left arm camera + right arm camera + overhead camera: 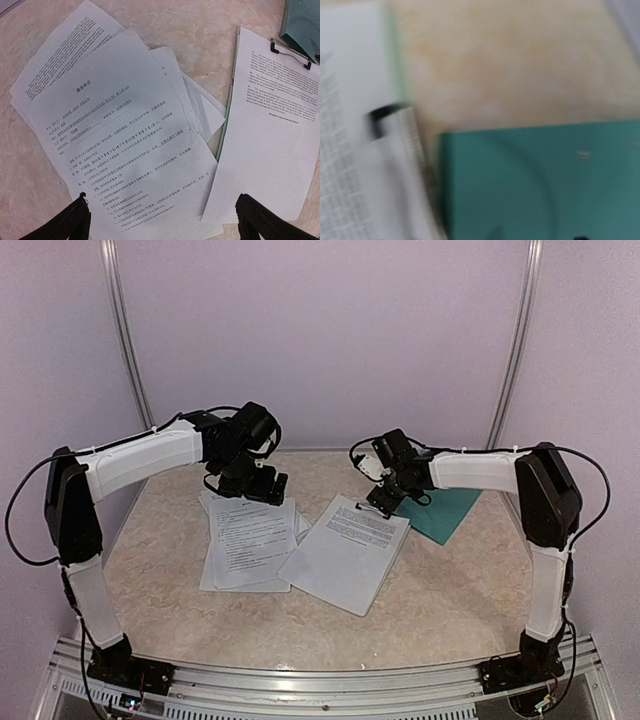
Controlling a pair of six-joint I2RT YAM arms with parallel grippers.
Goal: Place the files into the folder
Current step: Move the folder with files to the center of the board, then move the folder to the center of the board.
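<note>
Top external view: one beige marbled table (450,610) is seen, with two white arms (140,460) reaching in from its near edge. On the left half, one loose pile of files (250,540) is spread, none of them in the folder. At least four overlapping sheets can be counted in the left wrist view (the lowest are mostly covered).

Just right of the pile one pale green clipboard (227,117) is laid at a slant, with a single printed sheet (345,552) held on it by one black clip (290,52). Beside its far corner one teal folder (445,512) is laid flat on the table, partly hidden by the right arm (470,472).

The left gripper (248,485) is held above the pile's far end, its two fingers (75,222) spread wide with nothing between them. The right gripper (385,498) is held over the clipboard's clip end. Its jaws are apart, though its own view is blurred.
</note>
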